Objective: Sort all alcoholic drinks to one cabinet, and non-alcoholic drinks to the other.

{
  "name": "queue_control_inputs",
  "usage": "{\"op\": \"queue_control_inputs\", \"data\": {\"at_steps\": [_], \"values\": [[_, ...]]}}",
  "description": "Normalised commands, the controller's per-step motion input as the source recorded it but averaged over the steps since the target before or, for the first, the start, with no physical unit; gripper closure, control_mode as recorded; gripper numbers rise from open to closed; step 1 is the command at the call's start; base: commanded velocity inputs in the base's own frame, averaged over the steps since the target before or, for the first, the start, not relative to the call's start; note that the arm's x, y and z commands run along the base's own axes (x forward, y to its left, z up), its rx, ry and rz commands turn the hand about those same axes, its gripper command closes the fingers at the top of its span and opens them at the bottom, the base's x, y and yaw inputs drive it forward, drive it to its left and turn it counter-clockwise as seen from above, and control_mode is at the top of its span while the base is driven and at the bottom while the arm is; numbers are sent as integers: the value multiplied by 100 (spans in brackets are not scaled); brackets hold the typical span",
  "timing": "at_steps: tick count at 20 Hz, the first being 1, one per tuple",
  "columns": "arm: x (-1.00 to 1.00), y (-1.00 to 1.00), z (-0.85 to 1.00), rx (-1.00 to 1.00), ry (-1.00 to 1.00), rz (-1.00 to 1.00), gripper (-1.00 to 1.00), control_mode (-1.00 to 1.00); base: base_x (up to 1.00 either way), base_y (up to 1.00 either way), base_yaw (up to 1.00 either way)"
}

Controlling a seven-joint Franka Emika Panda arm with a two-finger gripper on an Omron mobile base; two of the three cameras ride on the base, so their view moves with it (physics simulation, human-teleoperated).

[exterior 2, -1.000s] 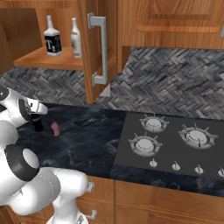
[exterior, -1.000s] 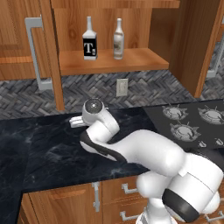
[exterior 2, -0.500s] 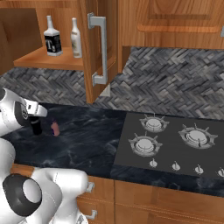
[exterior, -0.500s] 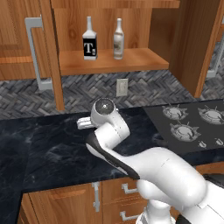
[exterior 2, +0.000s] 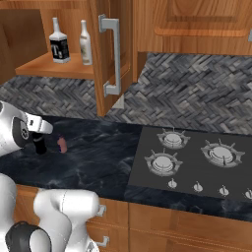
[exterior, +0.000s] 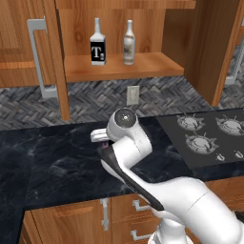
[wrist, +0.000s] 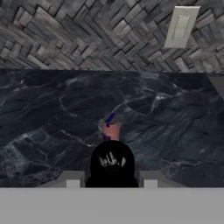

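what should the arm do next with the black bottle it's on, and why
Probably lift it straight up. In the hand view the black bottle sits between the fingertips of the gripper, apparently clamped, while the pink bottle lies close behind it on the counter. Rising first should avoid knocking that one. Both tall bottles already stand on the open cabinet shelf.

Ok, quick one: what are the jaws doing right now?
Gripper: jaws closed on the black cola bottle, the pink bottle lying just beyond it on the counter.
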Motion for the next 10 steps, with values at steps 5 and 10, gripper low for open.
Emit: {"op": "queue_control_inputs", "data": {"at_steps": [5, 10], "values": [[0, 0, 0, 0, 1, 0, 100, -100, 0, 0, 0], [-27, -4, 0, 0, -1, -5, 100, -100, 0, 0, 0]]}}
